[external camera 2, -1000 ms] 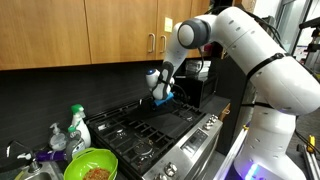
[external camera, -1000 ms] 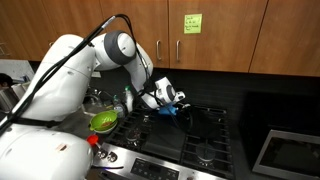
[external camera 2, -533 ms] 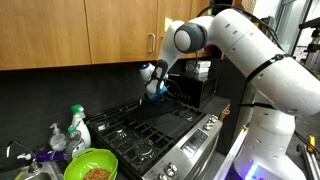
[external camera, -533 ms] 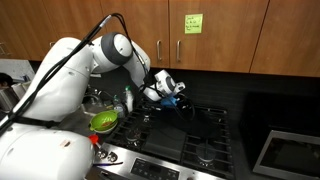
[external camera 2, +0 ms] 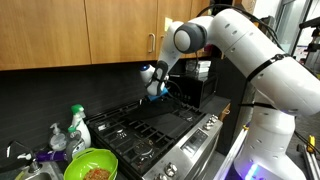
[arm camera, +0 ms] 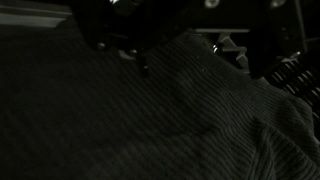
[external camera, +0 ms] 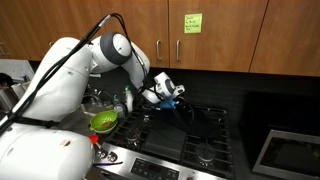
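**A:** How do the fingers stand?

**B:** The gripper (external camera: 172, 97) hangs above the stove (external camera: 150, 135) with its fingers apart, gripping nothing.

**A:** And the cloth?

**B:** The dark ribbed cloth (arm camera: 180, 110) lies beneath the gripper and fills the wrist view. The stove grates (arm camera: 232, 47) peek out at two o'clock.

**A:** Anything nearby?

**B:** In an exterior view, a green bowl (external camera: 104, 121) sits at eight o'clock of the gripper.
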{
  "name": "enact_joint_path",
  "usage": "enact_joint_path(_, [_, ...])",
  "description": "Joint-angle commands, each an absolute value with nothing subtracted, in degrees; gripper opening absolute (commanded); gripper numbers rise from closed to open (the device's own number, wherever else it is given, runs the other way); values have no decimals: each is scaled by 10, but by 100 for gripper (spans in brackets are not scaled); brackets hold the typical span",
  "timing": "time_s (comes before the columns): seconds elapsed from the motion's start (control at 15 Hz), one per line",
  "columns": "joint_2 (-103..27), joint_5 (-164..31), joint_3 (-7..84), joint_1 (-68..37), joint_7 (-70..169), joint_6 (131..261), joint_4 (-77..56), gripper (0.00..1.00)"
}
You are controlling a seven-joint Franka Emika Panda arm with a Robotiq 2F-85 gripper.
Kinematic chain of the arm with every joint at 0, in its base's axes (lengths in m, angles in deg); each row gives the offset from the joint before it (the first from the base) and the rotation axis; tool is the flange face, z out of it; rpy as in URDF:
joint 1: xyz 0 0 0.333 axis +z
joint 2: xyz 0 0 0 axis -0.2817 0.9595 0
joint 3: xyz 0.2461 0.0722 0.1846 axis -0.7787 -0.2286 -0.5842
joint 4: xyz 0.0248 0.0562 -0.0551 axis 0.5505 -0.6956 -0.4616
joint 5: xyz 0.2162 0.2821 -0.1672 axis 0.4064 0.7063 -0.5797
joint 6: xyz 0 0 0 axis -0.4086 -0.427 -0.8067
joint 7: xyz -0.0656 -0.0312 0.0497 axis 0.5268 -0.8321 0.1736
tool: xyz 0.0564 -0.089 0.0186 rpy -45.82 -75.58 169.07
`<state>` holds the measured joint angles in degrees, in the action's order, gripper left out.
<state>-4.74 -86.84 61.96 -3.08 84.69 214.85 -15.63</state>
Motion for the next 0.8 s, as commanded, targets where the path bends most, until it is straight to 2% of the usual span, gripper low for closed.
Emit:
enact_joint_path(0.0, [-66,-870,641,-9,876,2155,-208,100])
enact_joint_path(0.13, [-64,-873,651,-3,897,2160,-226,100])
enact_joint_path(0.2, [-46,-865,633,-21,874,2150,-189,100])
enact_joint_path(0.73, [6,-867,647,-38,876,2191,-146,100])
